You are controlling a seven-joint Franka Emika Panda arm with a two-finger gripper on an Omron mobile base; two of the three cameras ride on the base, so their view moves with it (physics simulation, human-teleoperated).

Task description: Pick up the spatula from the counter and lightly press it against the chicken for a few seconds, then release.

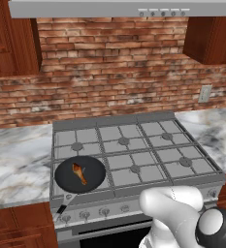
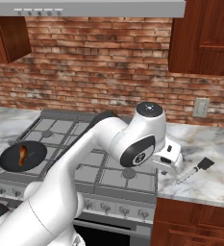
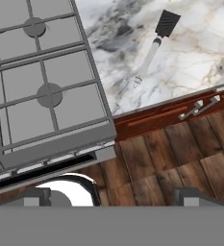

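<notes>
So we're at the very first step here: the reach for the spatula (image 3: 152, 51). Nothing is picked up yet. The tool (image 3: 113, 196) is spread wide with nothing between the fingertips, and it hangs off the front right corner of the stove (image 3: 46, 96). From the hand view I'd say it's out over the bench's (image 3: 200, 62) front edge and the wood floor (image 3: 180, 158) rather than over the spatula itself.

The spatula lies flat on the marble bench just to the right of the stove, on its own, nothing touching it. Its long axis runs on a diagonal. The dark blade is the far end, pointing away toward the brick wall (image 2: 94, 72) and a bit to the right. The pale handle comes back toward the stove's front corner and the bench edge.

The chicken (image 1: 79, 173) sits in the black pan (image 1: 94, 181) on the front left burner, well apart from the spatula, clear across the cooktop.

My guess for the next move: push the tool forward and down over the handle, probably around its middle. Roll the wrist so the jaws sit across that diagonal instead of along it, then close. The handle looks thin and lies right on the marble, so the fingertips will have to come down almost to the surface to catch it. After that comes a long carry over to the pan.
</notes>
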